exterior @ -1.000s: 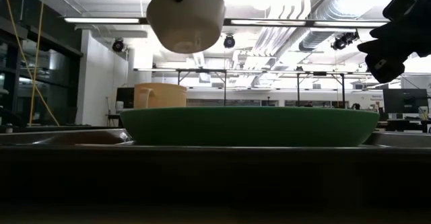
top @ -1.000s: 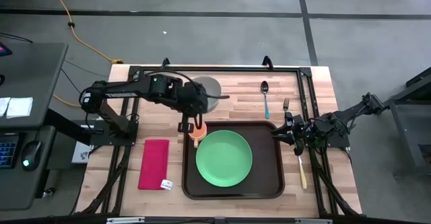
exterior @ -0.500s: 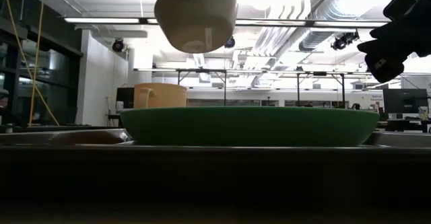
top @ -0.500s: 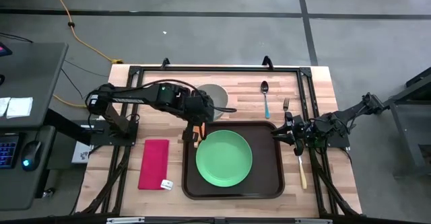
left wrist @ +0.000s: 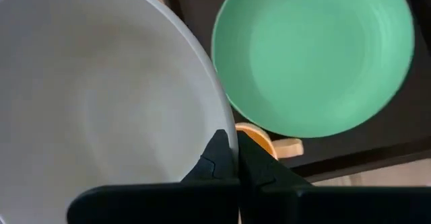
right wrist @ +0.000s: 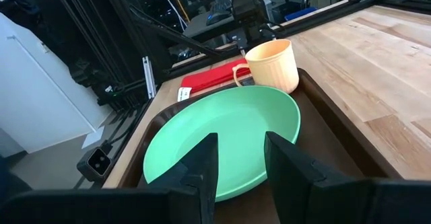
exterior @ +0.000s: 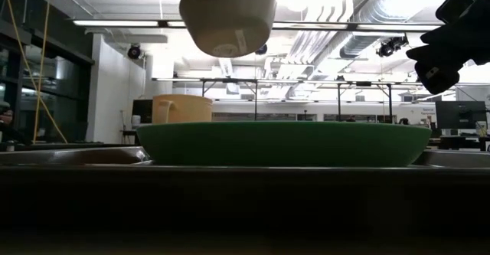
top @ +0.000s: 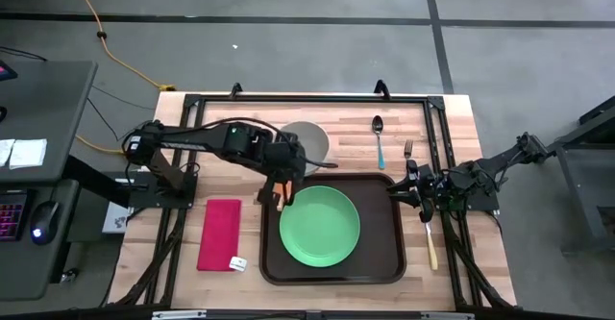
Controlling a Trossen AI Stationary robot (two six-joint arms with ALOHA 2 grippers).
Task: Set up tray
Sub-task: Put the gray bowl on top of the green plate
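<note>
Tray: large, dark brown plastic, rectangular with rounded corners and a raised rim. Sits on the wooden table, toward the near edge, centre-right. In the low view its rim reads as a dark band under the plate.

On the tray: round green plate, roughly centred, well inside the rim. Pale orange cup with handle stands in the tray's far-left corner, just beside the plate.

Left gripper: fingers pinched tight on the rim of a white bowl, held in the air above the tray's far-left corner, over the cup. Low view shows the bowl hanging high, a small sticker on its side; print too small to read.

Right gripper: fingers apart, nothing between them, hovering at the tray's right edge, facing the plate.

Off the tray: red napkin to the left, a small white tag at its near corner, writing illegible. Blue-handled spoon and a fork on the far right of the table; a light-handled utensil lies right of the tray, its head hidden by the right arm.
</note>
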